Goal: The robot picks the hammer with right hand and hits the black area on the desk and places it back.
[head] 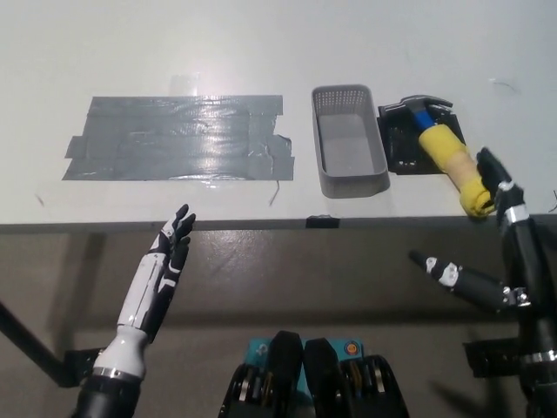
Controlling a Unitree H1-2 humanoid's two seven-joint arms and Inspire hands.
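- Head view, right side: hammer [441, 152] lies on the desk [261, 52], with its metal head on a small black pad [402, 144] and its yellow handle pointing to the desk's front edge.
- My right hand [509, 252] is black and sits at the lower right, near the front edge of the desk. It holds nothing. The fingers are spread wide: one reaches up next to the end of the yellow handle, another points to the left below the desk edge. I cannot tell if the upper finger touches the handle.
- Just left of the hammer I see a grey basket [349, 151], with nothing inside it.
- Further left, well apart from the basket, the black area [178, 137] is a wide patch of dark shiny tape, flat on the desk.
- My left hand [164, 268] is white and rests at the lower left, under the front edge of the desk. Its fingers are straight and apart, pointing up to the edge, and it holds nothing.
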